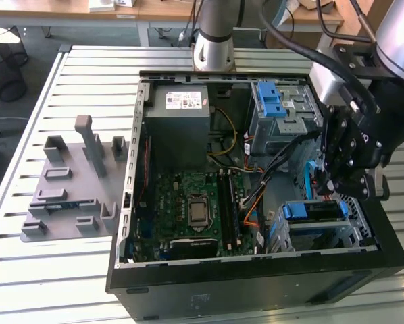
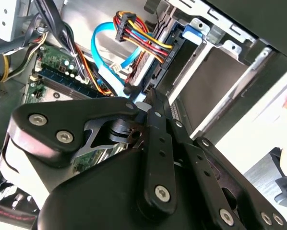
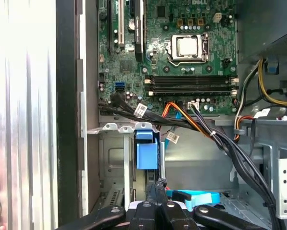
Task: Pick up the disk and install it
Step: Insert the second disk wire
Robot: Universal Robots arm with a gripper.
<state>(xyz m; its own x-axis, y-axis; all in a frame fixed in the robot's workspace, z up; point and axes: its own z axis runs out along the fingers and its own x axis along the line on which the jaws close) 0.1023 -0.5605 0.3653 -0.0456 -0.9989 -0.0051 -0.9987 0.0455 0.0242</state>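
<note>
Near edge, right corner of the open computer case (image 1: 256, 287): the disk (image 1: 320, 212) lies in the low drive bay, dark top up, with blue side rails showing at its left end. It looks lodged in the bay rather than carried.

Gripper (image 1: 345, 181) hangs just above and a little beyond the disk, pointing down into the case. In the first wrist view the two fingers (image 3: 155, 199) lie tight against each other with no gap, so I log the hand as closed. Nothing shows between them. Whether the tips touch the disk I cannot tell.

Judgement: the pick-up is done and the work stands at the install step, seating the disk in its bay. Any finishing push would call for a straight line along the rails and clearance from the cable bundle (image 2: 134, 33) and the light blue data cable (image 2: 102, 52), which hang just beside the fingers.

Mid case: motherboard (image 1: 188, 202), bare processor in its socket (image 3: 187, 46). Beyond it on the right, an upper cage with a blue latch (image 1: 273, 101); on the left, the grey power supply (image 1: 178, 111). Left of the case, a grey fixture plate (image 1: 70, 185) rests on the slatted table (image 1: 40, 283).

Hard to make out:
- The disk's far end is under the gripper.
- Its label cannot be seen.
- Its rear connectors are hidden, so plugged or not is unknown.
</note>
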